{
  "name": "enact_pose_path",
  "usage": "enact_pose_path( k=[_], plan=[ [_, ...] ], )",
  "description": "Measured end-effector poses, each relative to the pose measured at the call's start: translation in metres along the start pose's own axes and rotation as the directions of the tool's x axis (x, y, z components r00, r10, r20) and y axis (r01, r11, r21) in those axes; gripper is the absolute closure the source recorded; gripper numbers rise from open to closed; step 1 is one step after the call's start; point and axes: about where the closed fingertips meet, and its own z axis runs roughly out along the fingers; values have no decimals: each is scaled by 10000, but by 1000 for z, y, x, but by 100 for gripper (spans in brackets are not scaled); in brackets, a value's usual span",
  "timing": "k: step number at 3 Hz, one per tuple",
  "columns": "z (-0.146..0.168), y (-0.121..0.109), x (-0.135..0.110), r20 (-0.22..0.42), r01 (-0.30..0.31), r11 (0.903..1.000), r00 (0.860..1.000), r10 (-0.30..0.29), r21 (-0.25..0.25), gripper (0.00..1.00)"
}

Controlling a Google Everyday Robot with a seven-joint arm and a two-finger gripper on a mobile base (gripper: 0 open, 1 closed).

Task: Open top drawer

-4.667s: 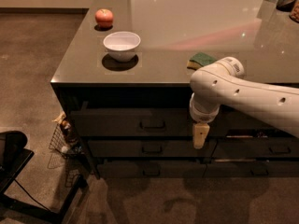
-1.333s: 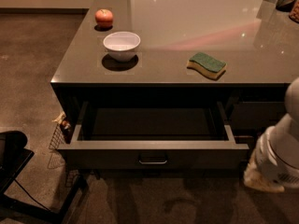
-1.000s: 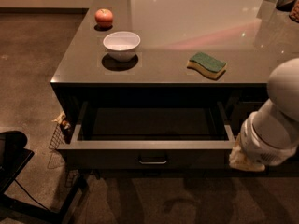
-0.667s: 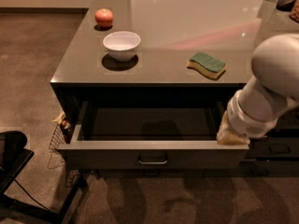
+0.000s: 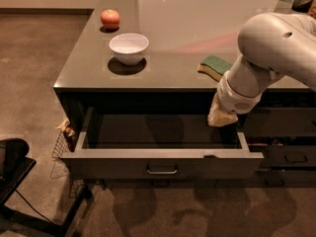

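- The drawer (image 5: pixel 163 163) sits in the lower middle of the frame. It stands far out from the desk (image 5: pixel 197 14), with its plain inside open to view from above.
- Its flat front faces the bottom edge and has a small metal handle (image 5: pixel 161 171) at its centre.
- The gripper (image 5: pixel 221 117) hangs right of centre and points down. It is just below the desk's front edge, over the drawer's right rear corner, and well apart from the handle.
- I cannot tell whether the gripper is spread or pressed together.
- The thick white arm (image 5: pixel 269 48) comes in from the upper right edge and covers part of the desk top.
- A white bowl (image 5: pixel 129 47) stands on the desk at upper left of centre.
- A red apple (image 5: pixel 110 19) sits near the bowl, closer to the top edge.
- A green sponge (image 5: pixel 213 66) lies by the desk's front edge, just beside the arm, which partly hides it.
- At lower right, narrower drawers (image 5: pixel 291 157) sit slightly open.
- A wire basket (image 5: pixel 61 144) stands on the floor at the desk's left corner.
- A dark stand (image 5: pixel 15 167) fills the lower left corner.
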Motion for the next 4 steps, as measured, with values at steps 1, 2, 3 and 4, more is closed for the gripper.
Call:
enact_pose_path(
  k=[1, 2, 3, 4],
  plan=[
    [39, -12, -6, 393, -13, 9993, 9992, 28, -370, 100],
    [41, -12, -6, 393, -51, 9992, 9992, 67, -394, 100],
    [69, -23, 1, 566, -322, 9980, 9978, 353, -550, 100],
    [100, -41, 13, 630, -593, 9960, 9960, 636, -675, 100]
  ],
)
